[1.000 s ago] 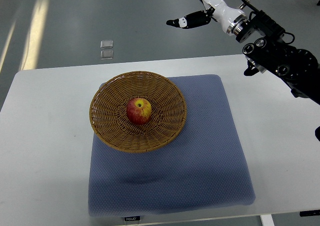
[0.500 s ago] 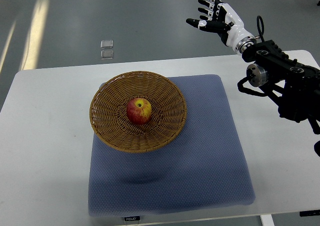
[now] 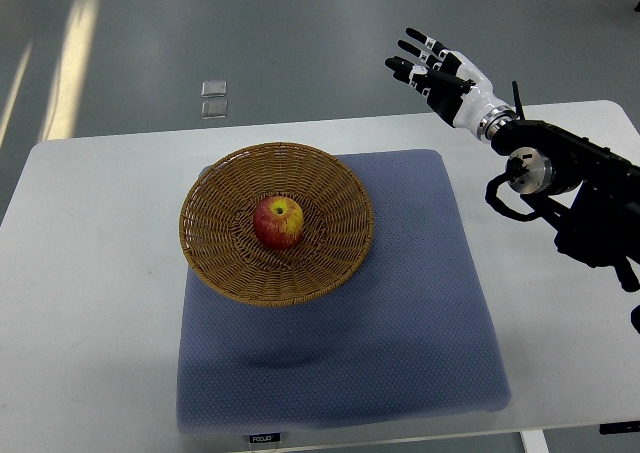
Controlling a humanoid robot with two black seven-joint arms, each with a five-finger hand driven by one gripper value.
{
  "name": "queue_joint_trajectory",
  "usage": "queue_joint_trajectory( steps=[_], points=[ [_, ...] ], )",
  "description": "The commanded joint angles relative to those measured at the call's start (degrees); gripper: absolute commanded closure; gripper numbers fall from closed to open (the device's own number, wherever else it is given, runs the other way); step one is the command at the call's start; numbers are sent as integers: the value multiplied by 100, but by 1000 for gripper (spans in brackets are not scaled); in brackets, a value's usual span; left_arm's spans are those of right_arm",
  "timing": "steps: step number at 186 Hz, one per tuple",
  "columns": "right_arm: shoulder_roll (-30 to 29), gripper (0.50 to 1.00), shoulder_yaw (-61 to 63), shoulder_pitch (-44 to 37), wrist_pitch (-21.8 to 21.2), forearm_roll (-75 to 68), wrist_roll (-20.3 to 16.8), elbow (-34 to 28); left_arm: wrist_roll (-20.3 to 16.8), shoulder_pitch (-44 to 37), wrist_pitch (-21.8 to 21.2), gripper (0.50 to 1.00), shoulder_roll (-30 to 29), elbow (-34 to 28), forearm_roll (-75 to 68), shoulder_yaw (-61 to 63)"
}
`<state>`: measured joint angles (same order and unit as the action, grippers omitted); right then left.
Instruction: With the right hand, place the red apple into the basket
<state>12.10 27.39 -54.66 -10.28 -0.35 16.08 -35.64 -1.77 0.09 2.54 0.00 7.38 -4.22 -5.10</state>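
Apple (image 3: pixel 278 222) sits in basket (image 3: pixel 215 263) on blue mat (image 3: pixel 400 323).

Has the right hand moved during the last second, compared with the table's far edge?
Yes. The right hand came down nearer the table far edge, fingers now spread upward.

— What do you have on the top view?
— I see the red apple (image 3: pixel 278 222) sitting in the middle of the wicker basket (image 3: pixel 230 273), which rests on a blue mat (image 3: pixel 400 313) on the white table (image 3: pixel 90 303).
— And the arm?
— The right hand (image 3: pixel 440 73) is raised past the table's far edge, fingers spread and empty, well apart from the basket.
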Motion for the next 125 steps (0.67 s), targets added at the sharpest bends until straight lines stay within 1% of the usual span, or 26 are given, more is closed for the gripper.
queue_joint_trajectory(
  steps=[1,37,54,64,125],
  points=[
    [-15,579,12,43,-18,-9,35,74,1,0,0,500,0,0,0,0],
    [-32,579,56,148,96,-9,290,118,1,0,0,500,0,0,0,0],
    [-32,579,56,157,114,-1,299,127,1,0,0,500,0,0,0,0],
    [-41,579,56,166,202,-1,299,233,1,0,0,500,0,9,0,0],
    [-59,579,47,210,202,35,317,312,1,0,0,500,0,9,9,0]
  ],
)
